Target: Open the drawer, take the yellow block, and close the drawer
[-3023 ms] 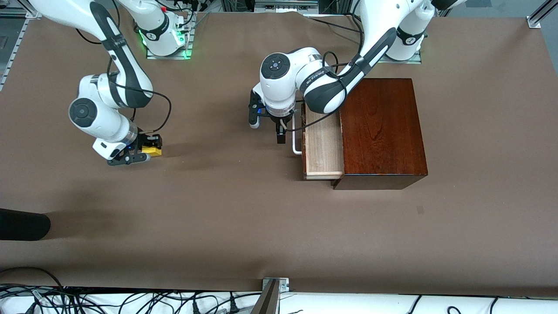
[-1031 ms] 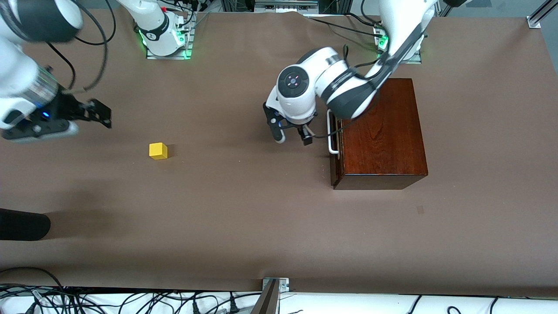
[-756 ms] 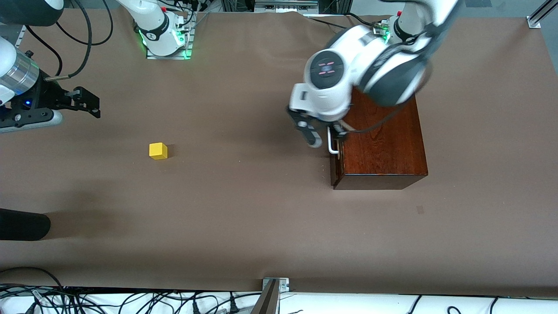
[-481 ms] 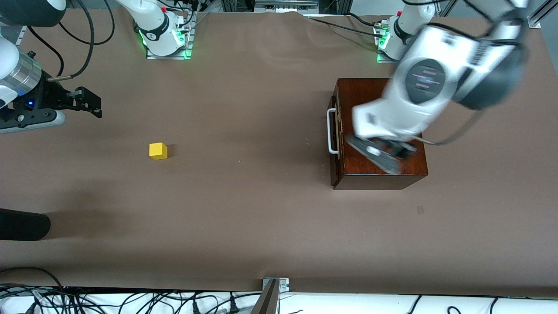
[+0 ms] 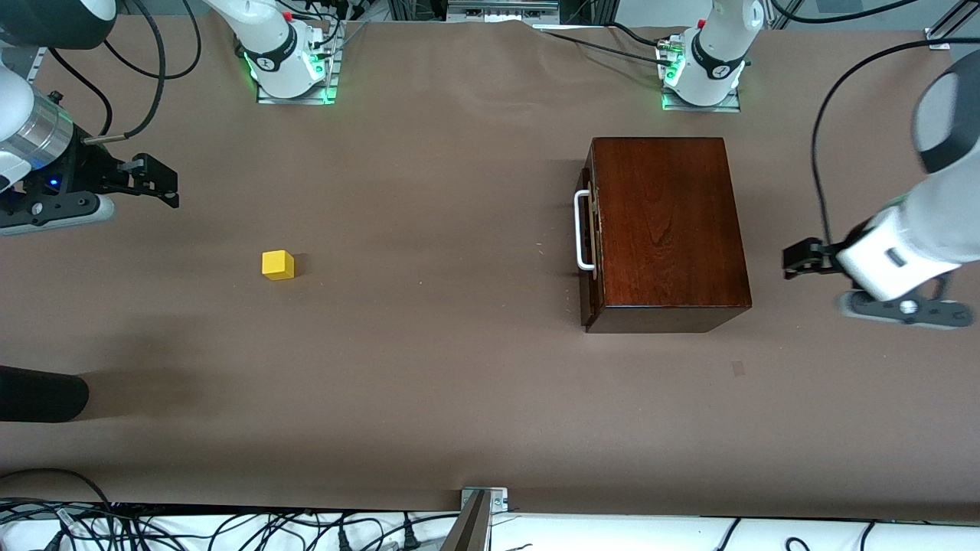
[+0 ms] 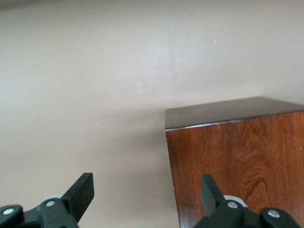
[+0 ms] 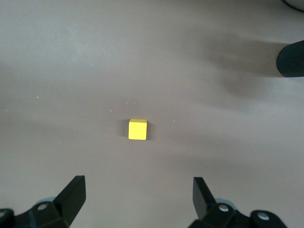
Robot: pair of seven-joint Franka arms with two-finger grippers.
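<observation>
The drawer (image 5: 588,229) is shut flush in the dark reddish-brown wooden box (image 5: 666,229), with its white handle (image 5: 584,229) facing the right arm's end. The yellow block (image 5: 277,265) lies alone on the bare table toward the right arm's end. It also shows in the right wrist view (image 7: 137,129). My right gripper (image 5: 164,184) is open and empty over the table's edge at the right arm's end (image 7: 139,181), well apart from the block. My left gripper (image 5: 811,279) is open and empty beside the box, toward the left arm's end (image 6: 147,179). The box's side shows in its view (image 6: 237,156).
A black rounded object (image 5: 38,394) lies at the table's edge at the right arm's end, nearer the camera than the block, and also shows in the right wrist view (image 7: 292,59). Cables run along the table's near edge (image 5: 230,528). The brown table (image 5: 429,344) spreads between block and box.
The drawer was pushed shut and the right gripper set the block down. The left arm then swung from the handle over the box toward its own end. The right gripper pulled back.
</observation>
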